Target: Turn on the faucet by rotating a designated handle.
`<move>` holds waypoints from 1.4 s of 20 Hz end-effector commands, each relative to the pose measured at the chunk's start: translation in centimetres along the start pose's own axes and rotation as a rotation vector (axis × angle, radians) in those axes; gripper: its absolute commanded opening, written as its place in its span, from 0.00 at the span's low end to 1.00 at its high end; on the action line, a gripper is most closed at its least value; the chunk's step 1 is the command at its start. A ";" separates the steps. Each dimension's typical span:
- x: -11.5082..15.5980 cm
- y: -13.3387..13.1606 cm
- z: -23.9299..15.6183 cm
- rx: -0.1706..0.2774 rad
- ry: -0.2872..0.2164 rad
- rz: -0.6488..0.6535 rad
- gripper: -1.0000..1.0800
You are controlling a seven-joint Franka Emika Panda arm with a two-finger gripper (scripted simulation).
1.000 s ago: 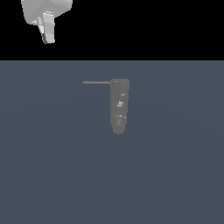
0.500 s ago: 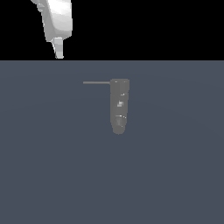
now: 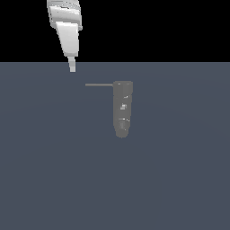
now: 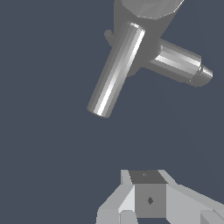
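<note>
in the exterior view my pincer (image 3: 72,67) hangs above the handle (image 3: 99,84), apart from it, toward that view's left of the faucet (image 3: 122,108) on the bare tabletop (image 3: 179,179); nothing lies between. in the wrist view the handle (image 4: 116,70) juts from the faucet (image 4: 177,61); i cannot tell whether my pincer (image 4: 146,199) is clenched.

The faucet (image 3: 122,108) is rendered in dull grey, flecked with small white specks. Its handle (image 3: 99,84) is shown as a thin grey line. The gripper (image 3: 72,66) is coloured white with pale grey shading. The floor (image 3: 179,179) is rendered in flat slate blue, under a black background.
</note>
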State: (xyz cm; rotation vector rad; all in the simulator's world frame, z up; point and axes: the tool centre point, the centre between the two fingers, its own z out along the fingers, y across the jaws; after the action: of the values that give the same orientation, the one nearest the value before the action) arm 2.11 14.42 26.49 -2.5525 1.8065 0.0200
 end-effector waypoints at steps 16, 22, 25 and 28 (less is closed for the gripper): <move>7.3 -6.9 5.7 -0.001 0.020 0.367 0.00; 8.2 -7.5 6.3 -0.001 0.020 0.407 0.00; 8.3 -7.5 6.3 -0.001 0.020 0.410 0.00; 8.3 -7.5 6.3 -0.001 0.020 0.409 0.00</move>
State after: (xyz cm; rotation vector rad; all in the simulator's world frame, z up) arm 11.90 9.19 20.09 -2.1428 2.2982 -0.0003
